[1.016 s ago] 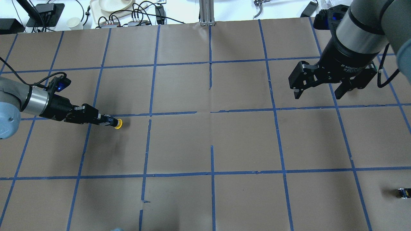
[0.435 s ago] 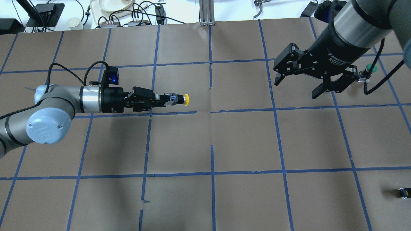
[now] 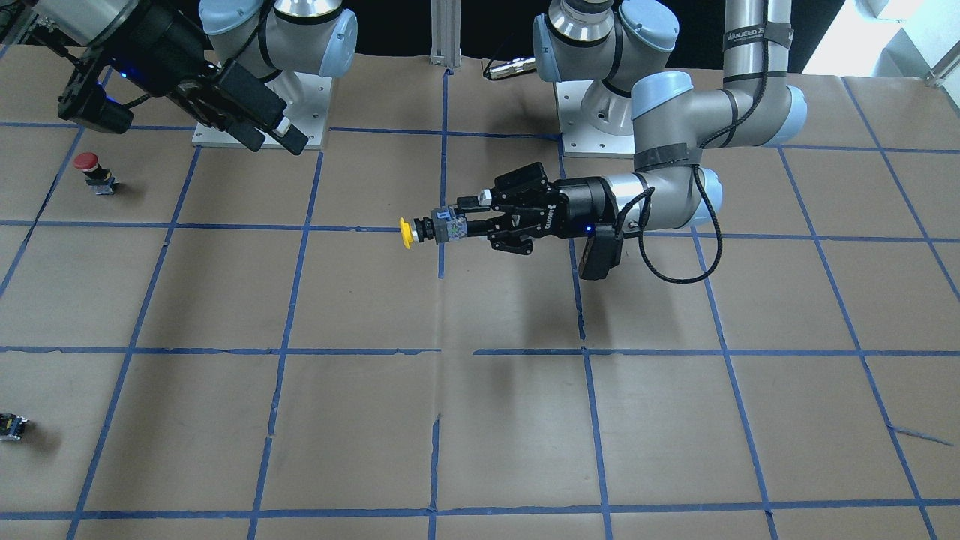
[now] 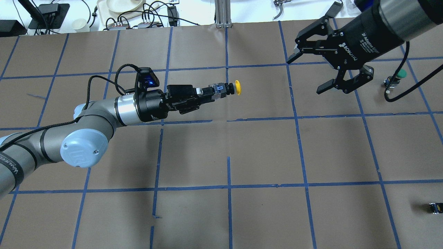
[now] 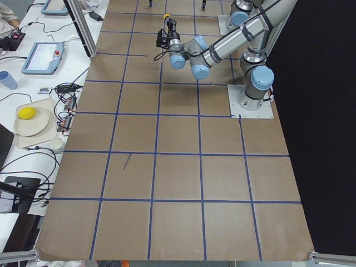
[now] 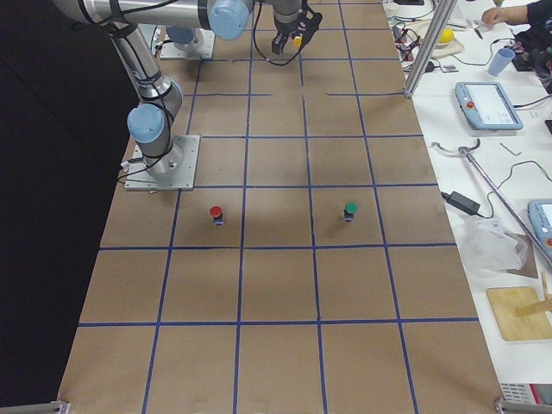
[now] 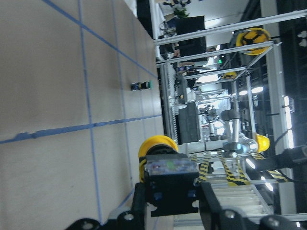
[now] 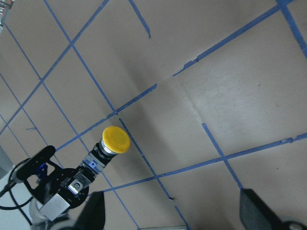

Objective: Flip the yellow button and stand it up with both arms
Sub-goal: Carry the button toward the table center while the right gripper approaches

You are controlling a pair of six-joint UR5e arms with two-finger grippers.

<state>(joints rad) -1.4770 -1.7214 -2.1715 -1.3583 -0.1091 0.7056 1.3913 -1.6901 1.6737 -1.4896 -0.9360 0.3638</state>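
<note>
My left gripper [image 4: 211,92] is shut on the grey-black block of the yellow button [image 4: 237,87]. It holds the button level above the table, with the yellow cap pointing toward my right arm. The button also shows in the front view [image 3: 406,232], held by that gripper [image 3: 471,225]. In the left wrist view the button [image 7: 157,146] sits between the fingers. My right gripper [image 4: 307,74] is open and empty. It hangs above the table to the right of the cap, apart from it. Its wrist view looks at the cap [image 8: 116,139].
A red-capped button [image 3: 88,163] stands on the table on my right side. A green-capped button [image 4: 400,74] stands near the right arm's cable. Cables and dishes lie beyond the far edge.
My left arm has raised the yellow button higher and carried it right, toward the centre. My right gripper has swung toward the far edge, turned toward the button and stayed open.
</note>
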